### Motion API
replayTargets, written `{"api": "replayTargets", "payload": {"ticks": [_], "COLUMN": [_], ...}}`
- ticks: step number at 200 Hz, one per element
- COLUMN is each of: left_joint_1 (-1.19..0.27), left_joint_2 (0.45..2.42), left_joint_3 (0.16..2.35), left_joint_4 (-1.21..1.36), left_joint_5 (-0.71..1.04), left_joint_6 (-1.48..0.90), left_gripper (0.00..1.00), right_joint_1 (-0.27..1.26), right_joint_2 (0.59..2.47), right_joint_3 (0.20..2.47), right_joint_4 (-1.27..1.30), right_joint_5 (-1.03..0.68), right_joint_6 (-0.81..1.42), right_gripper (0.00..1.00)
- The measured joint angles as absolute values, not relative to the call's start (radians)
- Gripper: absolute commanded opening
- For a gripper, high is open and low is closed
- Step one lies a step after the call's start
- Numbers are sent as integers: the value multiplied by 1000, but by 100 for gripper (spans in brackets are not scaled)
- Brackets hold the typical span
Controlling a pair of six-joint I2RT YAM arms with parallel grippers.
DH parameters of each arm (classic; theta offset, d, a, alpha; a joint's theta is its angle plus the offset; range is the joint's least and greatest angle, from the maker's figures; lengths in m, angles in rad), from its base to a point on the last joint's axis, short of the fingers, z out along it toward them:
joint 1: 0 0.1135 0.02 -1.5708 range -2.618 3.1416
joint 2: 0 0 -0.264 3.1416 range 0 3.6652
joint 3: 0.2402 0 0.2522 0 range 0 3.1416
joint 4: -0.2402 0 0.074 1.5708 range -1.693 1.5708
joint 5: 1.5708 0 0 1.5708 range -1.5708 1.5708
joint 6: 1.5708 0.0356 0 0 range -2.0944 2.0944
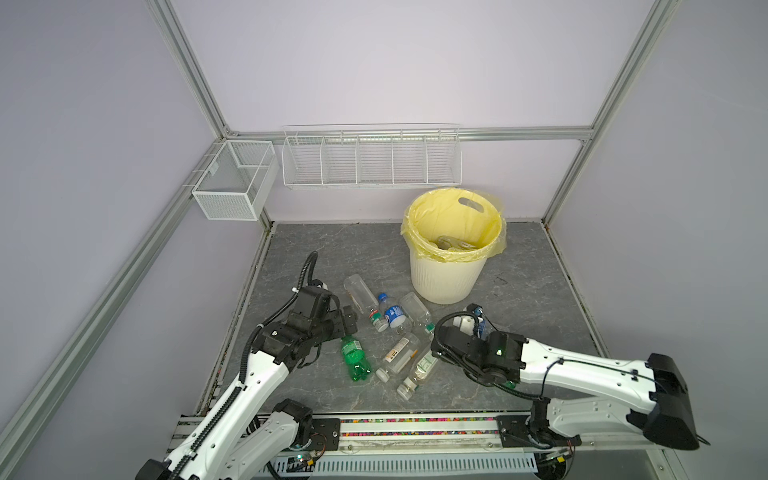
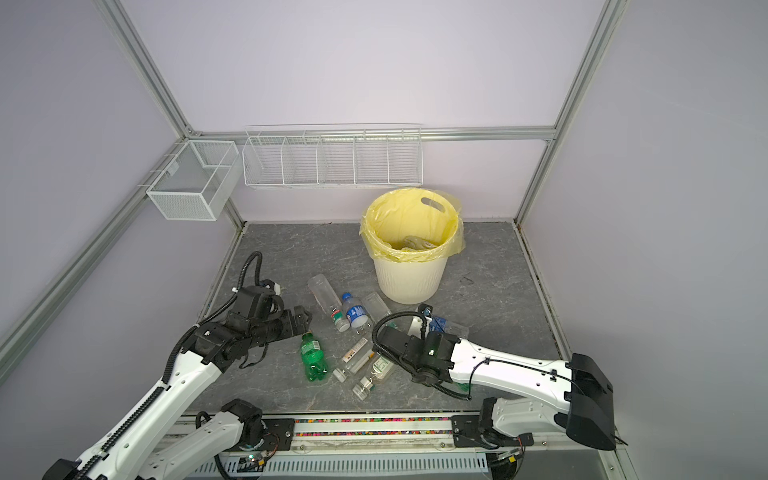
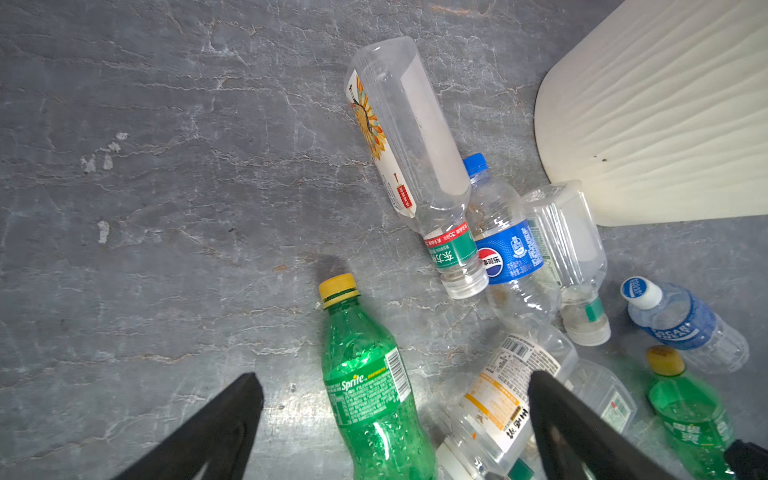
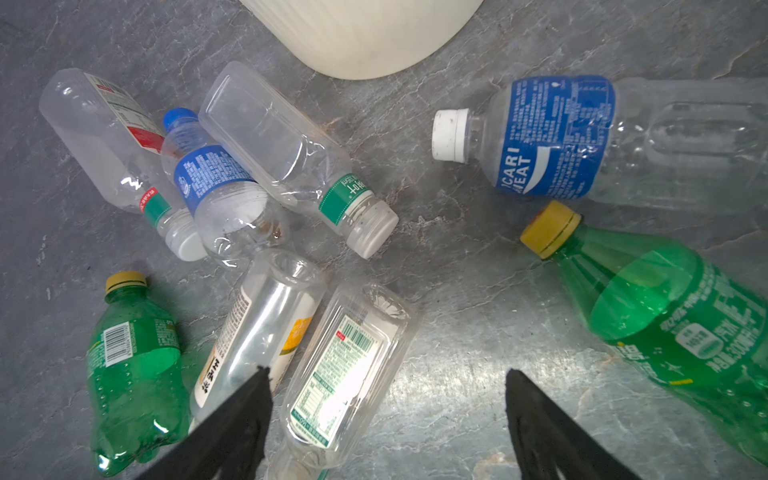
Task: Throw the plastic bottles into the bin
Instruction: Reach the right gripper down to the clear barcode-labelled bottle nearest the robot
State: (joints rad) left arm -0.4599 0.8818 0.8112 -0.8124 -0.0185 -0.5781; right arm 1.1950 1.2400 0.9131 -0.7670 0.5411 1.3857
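The cream bin with a yellow liner stands at the back right, and a bottle lies inside. Several plastic bottles lie on the grey floor in front of it. My left gripper is open over a green Sprite bottle, which lies between its fingers untouched. My right gripper is open above bare floor, with a clear bottle with a green-printed label beside one finger. A Pocari bottle and a second green bottle lie on its other side. In both top views the right arm hides that green bottle.
A clear sunflower-label bottle, a blue-label bottle and a clear square bottle lie together left of the bin. A white wire rack hangs on the back frame and a mesh basket on the left frame. A rail runs along the front.
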Motion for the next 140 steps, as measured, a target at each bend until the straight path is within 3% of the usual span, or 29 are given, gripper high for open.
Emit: {"api": "replayTargets", "payload": {"ticks": [140], "left_joint_1": [-460], "left_joint_2": [903], "left_joint_3": [764], "left_joint_4": [-797], "left_joint_5": [-19], "left_joint_6": [-643], "left_gripper": [99], "right_joint_1": [1182], "right_joint_2": [1487], "right_joint_3": [950], "right_joint_4": [-628], "right_joint_5": [360], "right_joint_6": [1432], "right_gripper": [89]}}
